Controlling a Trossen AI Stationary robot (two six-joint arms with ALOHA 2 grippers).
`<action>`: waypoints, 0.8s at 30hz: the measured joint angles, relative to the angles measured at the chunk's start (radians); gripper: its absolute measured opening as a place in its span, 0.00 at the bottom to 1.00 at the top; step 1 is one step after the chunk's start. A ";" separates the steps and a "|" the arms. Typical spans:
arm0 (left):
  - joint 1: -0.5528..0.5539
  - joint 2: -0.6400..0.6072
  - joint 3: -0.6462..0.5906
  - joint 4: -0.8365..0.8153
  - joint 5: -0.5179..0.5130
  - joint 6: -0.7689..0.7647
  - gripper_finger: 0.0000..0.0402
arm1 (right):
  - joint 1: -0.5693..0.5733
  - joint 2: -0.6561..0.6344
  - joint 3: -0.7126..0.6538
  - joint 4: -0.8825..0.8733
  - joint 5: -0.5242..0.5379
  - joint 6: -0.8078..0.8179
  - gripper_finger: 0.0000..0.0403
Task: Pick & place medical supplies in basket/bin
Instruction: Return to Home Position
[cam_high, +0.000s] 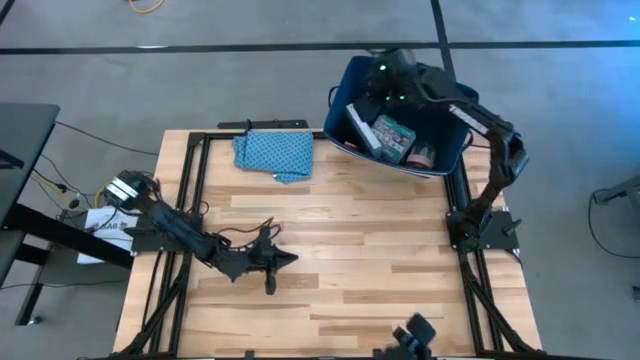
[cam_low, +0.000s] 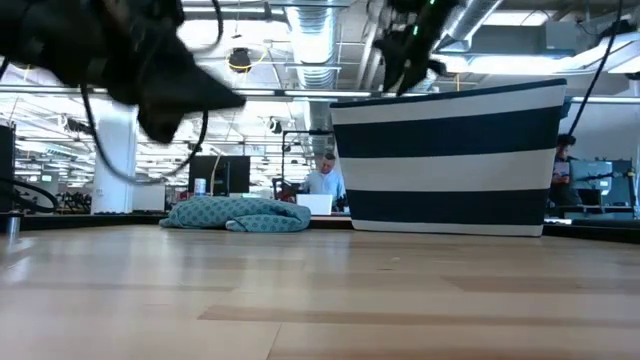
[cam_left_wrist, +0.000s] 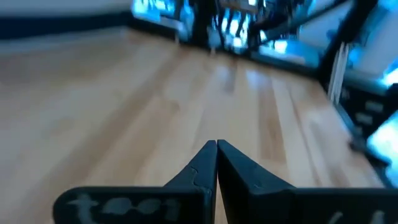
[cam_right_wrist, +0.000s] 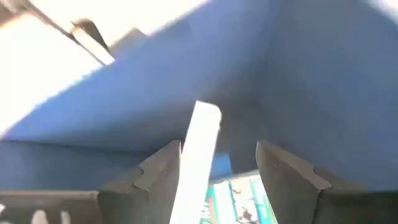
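The dark navy bin (cam_high: 455, 148) with white stripes (cam_low: 450, 160) stands at the table's far right. Inside it lie a blue-white pill organizer (cam_high: 361, 129), a teal-red flat box (cam_high: 394, 138) and a red bottle (cam_high: 424, 155). My right gripper (cam_high: 385, 78) hovers open over the bin's far left part. In its wrist view (cam_right_wrist: 217, 168) the pill organizer's white edge shows between the fingers, close along one of them, above the teal-red box (cam_right_wrist: 239, 199). My left gripper (cam_high: 288, 258) is shut and empty above the table's near left part (cam_left_wrist: 216, 149). My right gripper is open with the organizer's white edge in view beside the inner side of one finger (cam_right_wrist: 158, 171). The other finger stands well apart from it. Whether the organizer touches that nearer finger, I cannot tell.
A teal patterned folded cloth (cam_high: 275, 152) lies at the table's far edge, left of the bin (cam_low: 240, 214). Bare wood fills the table's middle and near part. Black frame rails run along both sides. A person sits in the room beyond the table (cam_low: 325, 180).
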 joint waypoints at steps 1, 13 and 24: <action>0.001 -0.042 0.000 -0.015 -0.015 0.019 0.00 | 0.015 -0.019 0.015 -0.012 0.000 0.008 0.50; -0.015 -0.683 0.000 -0.528 -0.357 0.345 0.00 | 0.460 -0.403 -0.006 -0.309 0.000 -0.076 0.41; -0.068 -1.247 -0.029 -1.068 -0.315 0.291 0.00 | 0.868 -0.975 -0.855 0.205 0.045 -0.076 0.35</action>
